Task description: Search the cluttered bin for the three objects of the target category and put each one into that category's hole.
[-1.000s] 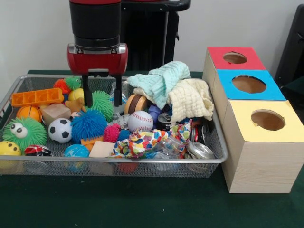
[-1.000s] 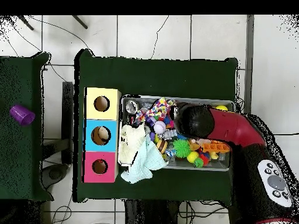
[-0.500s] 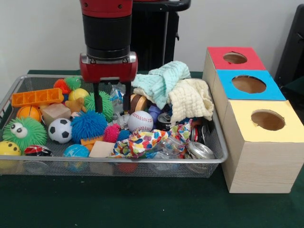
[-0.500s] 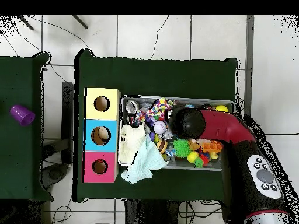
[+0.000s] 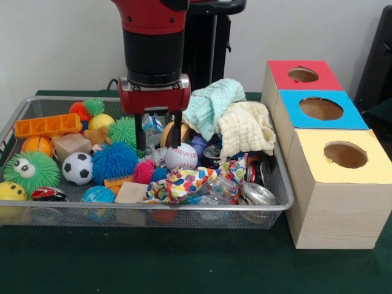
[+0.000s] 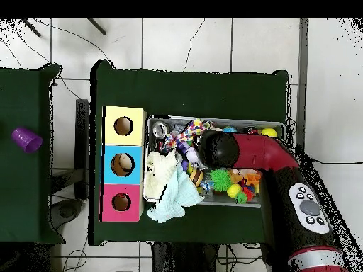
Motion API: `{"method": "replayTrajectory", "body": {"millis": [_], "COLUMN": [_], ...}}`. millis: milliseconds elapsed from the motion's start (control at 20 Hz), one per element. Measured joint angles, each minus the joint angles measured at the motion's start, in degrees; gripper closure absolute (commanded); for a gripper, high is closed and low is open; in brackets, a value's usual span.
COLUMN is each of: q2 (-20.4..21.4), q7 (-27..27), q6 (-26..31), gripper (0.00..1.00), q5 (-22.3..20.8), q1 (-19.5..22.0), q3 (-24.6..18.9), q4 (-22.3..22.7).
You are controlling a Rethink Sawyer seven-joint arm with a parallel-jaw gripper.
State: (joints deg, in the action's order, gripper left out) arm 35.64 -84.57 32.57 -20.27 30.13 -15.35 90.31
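Nearest you, the wire bin (image 5: 278, 184) brims with toys; your gripper (image 5: 158, 142), having slid sideways from the green spiky balls, now hangs over the baseball (image 5: 181, 157), jaws parted and empty, suggesting the search goes on. Only the overhead view reveals an object inside the blue box's hole (image 6: 123, 165).

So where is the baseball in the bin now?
In the front view, the baseball lies mid-bin, right of the pink spiky ball, just below the open gripper.
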Motion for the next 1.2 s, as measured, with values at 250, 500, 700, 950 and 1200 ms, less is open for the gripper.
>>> {"method": "replayTrajectory", "body": {"millis": [250, 500, 700, 950, 1200], "q2": [-1.0, -2.1, -3.1, -4.0, -4.7], "q7": [0.0, 0.0, 0.0, 0.0, 0.0], "q6": [0.0, 0.0, 0.0, -0.1, -0.8], "gripper": [0.0, 0.0, 0.0, 0.0, 0.0], "q5": [-0.1, -0.1, -0.2, -0.2, -0.3], "q1": [-0.1, -0.1, -0.1, -0.1, -0.1], "q3": [0.0, 0.0, 0.0, 0.0, 0.0], "q4": [-0.2, -0.4, -0.5, -0.6, -0.6]}}
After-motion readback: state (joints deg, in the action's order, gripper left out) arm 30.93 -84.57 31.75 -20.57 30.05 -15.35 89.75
